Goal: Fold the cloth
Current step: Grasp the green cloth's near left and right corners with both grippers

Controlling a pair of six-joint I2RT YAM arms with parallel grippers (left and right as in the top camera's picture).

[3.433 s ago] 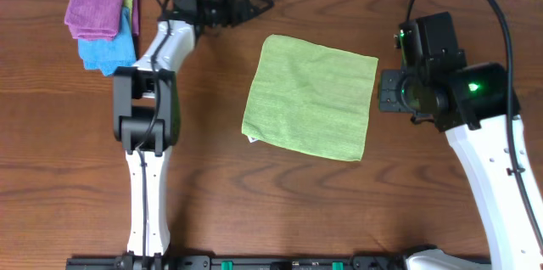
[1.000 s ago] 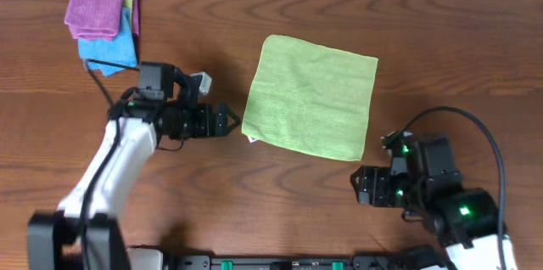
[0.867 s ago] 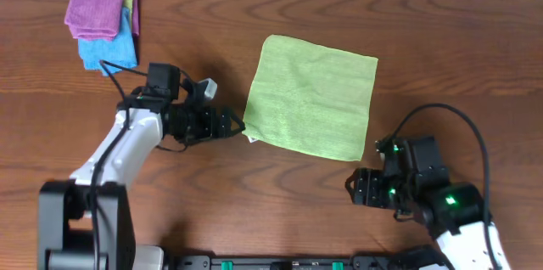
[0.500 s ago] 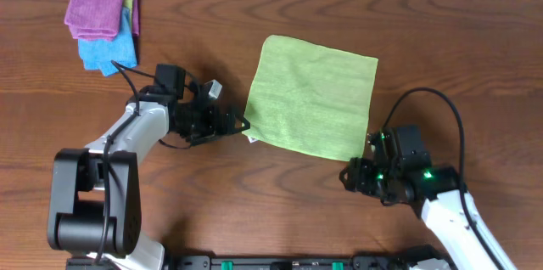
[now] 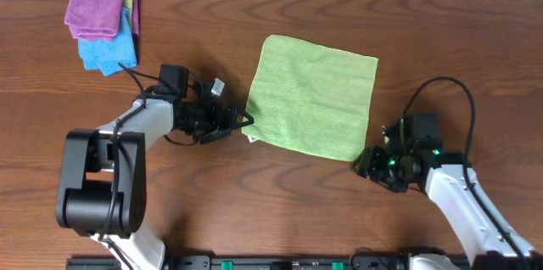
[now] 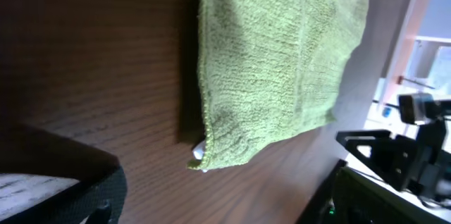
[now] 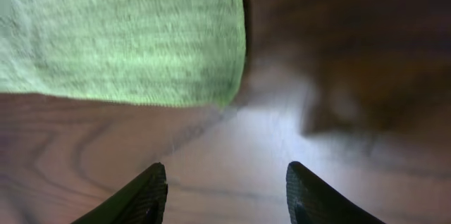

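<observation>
Pinching step: not begun. Both tools sit at the cloth's near corners and hold nothing.
cloth (image 5: 310,96): flat and unfolded mid-bench (image 5: 254,210), slightly rotated, with the white tag (image 5: 252,140) at the near-left corner.
left tool (image 5: 240,121): jaws wide apart, just beside the tagged corner. Contact with the hem can't be told.
right tool (image 5: 363,164): fingers (image 7: 151,182) apart with bare bench between them. It sits just off the near-right corner, cloth edge ahead of the tips.
how-to (my read): at each corner, slide the lower finger under the hem and bring the upper one down on top. Bite the corner proper, not mid-edge. Lift both sides level and just clear, then carry them together to the far edge with light tension across. Land corner on corner.
risks: the left could pinch the tag alone. A finger shoving the hem would bunch the cloth. Uneven lift would skew the fold.
clutter: purple cloth (image 5: 92,11) and blue cloth (image 5: 106,49) are stacked far left, well apart. Ignore them.
</observation>
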